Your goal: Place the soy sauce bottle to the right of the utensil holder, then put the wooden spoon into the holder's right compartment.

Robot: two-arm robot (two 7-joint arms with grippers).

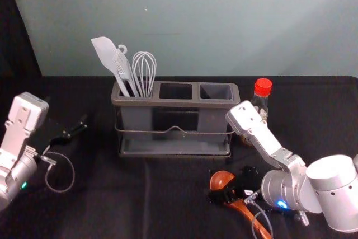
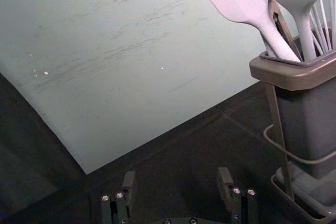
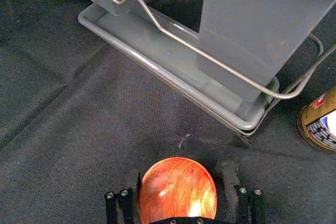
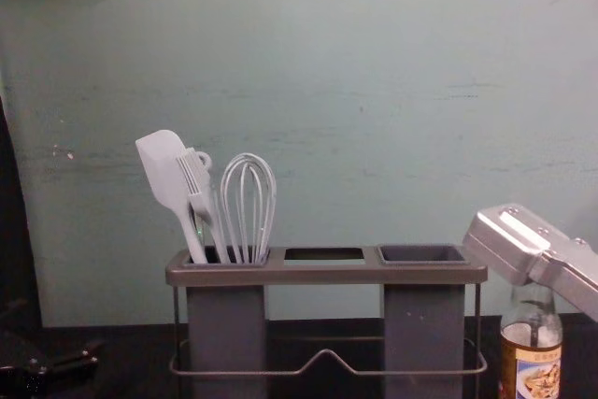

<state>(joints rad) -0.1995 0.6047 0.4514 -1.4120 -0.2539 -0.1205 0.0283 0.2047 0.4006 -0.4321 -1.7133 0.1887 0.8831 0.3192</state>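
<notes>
"Why has the soy sauce bottle (image 4: 531, 348) been stood there?"

"It is placed upright on the desk (image 1: 112, 211), just beside the right end of the utensil holder (image 1: 174, 103), as asked; the mouth of the right compartment (image 1: 216, 90) is thus left free."

"And the wooden spoon (image 1: 222, 179)?"

"It is laid in front of the holder, its bowl (image 3: 177, 190) turned that way. Its bowl end is straddled by the right tool (image 3: 180, 171), whose fingers are spread, so no firm grip can be claimed. If it is taken there, the handle (image 1: 249, 216) can be sent in first, as was presumably meant for the spatula (image 4: 166, 173) and whisk (image 4: 248, 207), which are held heads up in the left compartment (image 4: 224, 275)."

"The left tool (image 2: 177, 174)?"

"It is parked open and empty, left of the holder."

"What is gained by changing views?"

"From the head, the bottle's red cap (image 1: 263, 87) is seen; from the chest, it is covered by the right arm (image 4: 514, 242), but the label (image 4: 537, 376) is presented. The gap between bowl and one finger is revealed by the right wrist view; from the head, that spot is lost among dark parts."
</notes>
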